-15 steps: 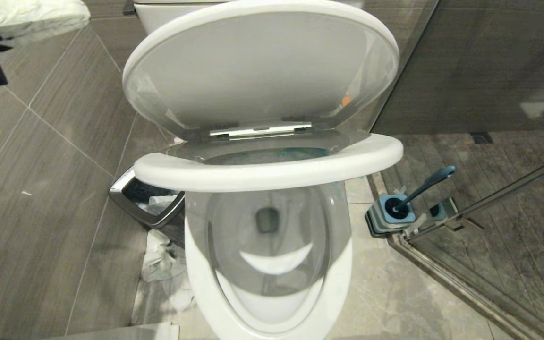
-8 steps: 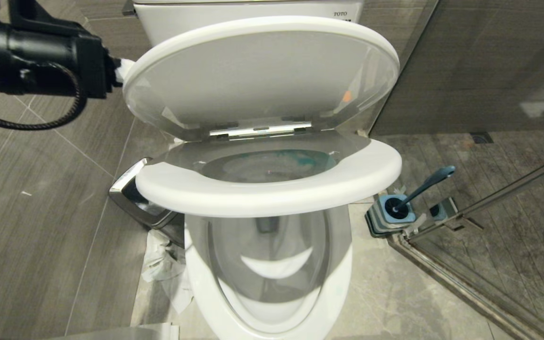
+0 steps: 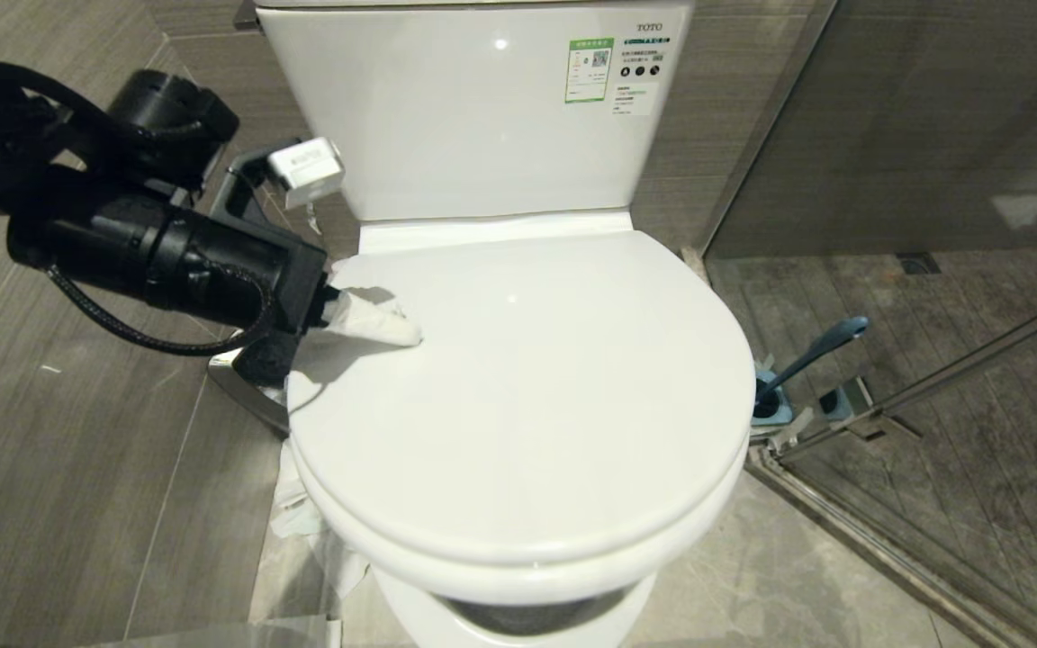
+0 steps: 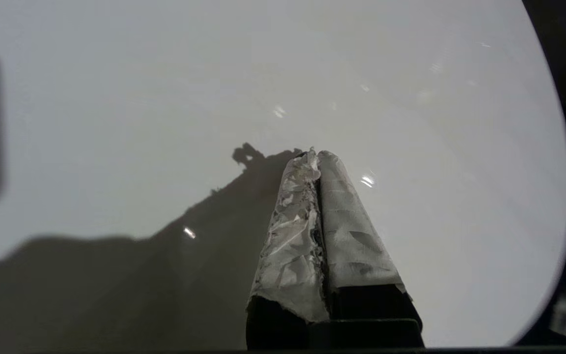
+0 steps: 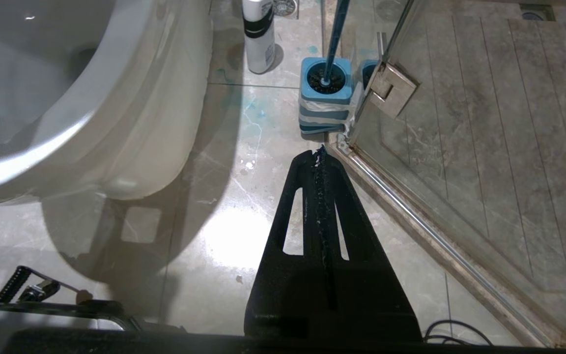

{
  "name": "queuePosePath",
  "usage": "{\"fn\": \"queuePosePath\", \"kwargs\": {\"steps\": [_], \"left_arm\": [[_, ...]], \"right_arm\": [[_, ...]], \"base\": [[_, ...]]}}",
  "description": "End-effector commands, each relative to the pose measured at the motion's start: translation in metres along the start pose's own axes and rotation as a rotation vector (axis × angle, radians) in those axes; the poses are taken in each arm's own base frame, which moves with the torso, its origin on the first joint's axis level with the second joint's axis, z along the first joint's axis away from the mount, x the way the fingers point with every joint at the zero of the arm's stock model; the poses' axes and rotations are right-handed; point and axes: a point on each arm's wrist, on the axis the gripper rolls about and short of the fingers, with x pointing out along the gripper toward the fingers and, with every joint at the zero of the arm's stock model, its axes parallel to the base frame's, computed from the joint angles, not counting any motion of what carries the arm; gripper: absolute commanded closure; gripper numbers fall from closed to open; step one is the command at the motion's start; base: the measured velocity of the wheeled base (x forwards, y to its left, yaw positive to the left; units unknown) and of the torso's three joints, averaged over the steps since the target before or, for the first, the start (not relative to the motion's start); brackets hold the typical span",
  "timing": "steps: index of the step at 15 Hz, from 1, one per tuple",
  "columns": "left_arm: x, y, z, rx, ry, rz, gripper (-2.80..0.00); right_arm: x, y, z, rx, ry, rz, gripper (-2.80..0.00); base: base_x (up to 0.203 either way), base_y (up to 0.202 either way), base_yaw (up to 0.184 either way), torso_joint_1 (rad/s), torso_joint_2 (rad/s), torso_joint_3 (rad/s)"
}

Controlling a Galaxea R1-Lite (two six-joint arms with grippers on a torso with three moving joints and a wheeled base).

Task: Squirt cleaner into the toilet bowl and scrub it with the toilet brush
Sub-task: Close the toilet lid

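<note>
Toilet bowl (image 3: 518,621) nearly covered, lid (image 3: 527,396) and seat on their way down but still tilted up off the rim, only a sliver of the ceramic front showing beneath the lid's edge; TOTO-marked tank (image 3: 464,117) upright behind. Left gripper (image 3: 392,331) reaching in from the side, tips resting on the lid near its hinge-side edge, fingers (image 4: 347,231) pressed together and wrapped in crumpled white paper, nothing else between them. Shadow of that gripper falling across the glossy lid just beneath the tips. Toilet brush (image 3: 811,351) well apart from the left gripper, on the far side of the lid, standing tilted in its square blue holder (image 5: 325,96) on the floor beside the glass shower door (image 3: 951,378). Right gripper (image 5: 319,152) hanging low over the floor tiles, black fingers shut tight on nothing, pointing toward the holder, which sits just ahead of the tips; brush shaft rising out of it. White bottle (image 5: 258,34) with a dark band standing on the floor beyond the holder and a little toward the bowl, cap out of sight. Faint turquoise smears on the tiles between bottle and holder. Steel-rimmed bin (image 3: 244,387) and crumpled paper (image 3: 302,513) on the floor below the left gripper, next to the bowl's base.
</note>
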Motion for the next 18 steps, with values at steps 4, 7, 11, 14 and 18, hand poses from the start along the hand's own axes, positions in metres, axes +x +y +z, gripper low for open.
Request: {"fn": "queuePosePath", "kwargs": {"steps": [4, 7, 11, 14, 18], "left_arm": [[0.035, 0.03, -0.019, -0.151, 0.176, 0.017, 0.0], [0.058, 0.049, -0.029, -0.199, 0.26, 0.052, 0.0], [0.088, 0.079, -0.033, -0.217, 0.288, 0.072, 0.0], [0.111, 0.084, -0.036, -0.218, 0.321, 0.054, 0.0], [0.125, 0.086, -0.042, -0.23, 0.359, 0.041, 0.0]], "right_arm": [[0.0, 0.0, 0.0, 0.0, 0.002, 0.001, 0.0], [0.0, 0.0, 0.0, 0.0, 0.001, 0.001, 0.0], [0.0, 0.0, 0.0, 0.0, 0.002, 0.001, 0.0], [0.0, 0.0, 0.0, 0.0, 0.002, 0.001, 0.0], [0.0, 0.0, 0.0, 0.0, 0.0, 0.001, 0.0]], "base": [[0.0, 0.0, 0.0, 0.0, 0.0, 0.0], [0.0, 0.0, 0.0, 0.0, 0.0, 0.0], [0.0, 0.0, 0.0, 0.0, 0.0, 0.0], [0.0, 0.0, 0.0, 0.0, 0.0, 0.0], [0.0, 0.0, 0.0, 0.0, 0.0, 0.0]]}}
